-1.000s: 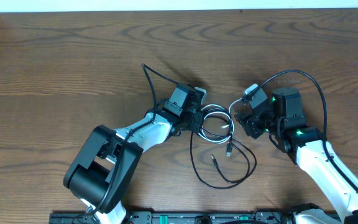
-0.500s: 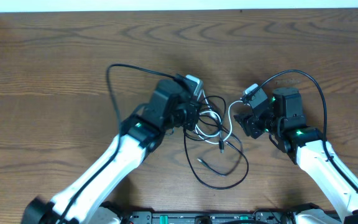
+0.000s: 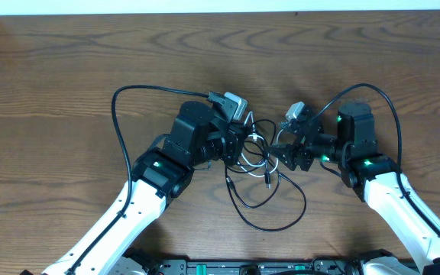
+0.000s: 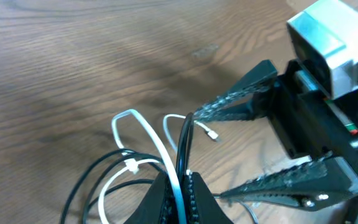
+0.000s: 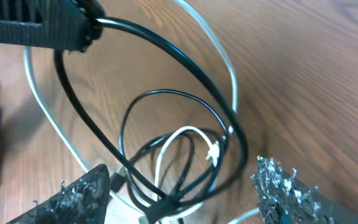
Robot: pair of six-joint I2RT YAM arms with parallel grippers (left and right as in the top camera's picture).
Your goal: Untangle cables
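The black cable (image 3: 272,228) and the white cable (image 3: 260,153) hang tangled above the table's middle, between my two grippers. My left gripper (image 3: 239,147) is shut on both cords: in the left wrist view its jaws (image 4: 180,182) pinch the white cable (image 4: 158,144) and the black cable (image 4: 183,146) together. My right gripper (image 3: 283,155) is open right of the tangle. In the right wrist view its fingers (image 5: 73,193) spread wide (image 5: 179,194) around loops of black cable (image 5: 185,62) and white cable (image 5: 180,130), touching neither.
A thick black robot wire (image 3: 121,114) arcs left of the left arm, and another (image 3: 392,114) loops over the right arm. The table's far edge (image 3: 220,12) runs along the top. A black rail (image 3: 243,269) lines the near edge.
My left arm has swung and drawn the tangle slightly left with the cords in its jaws. My right gripper has moved left to the tangle. The loose black loop has shifted.
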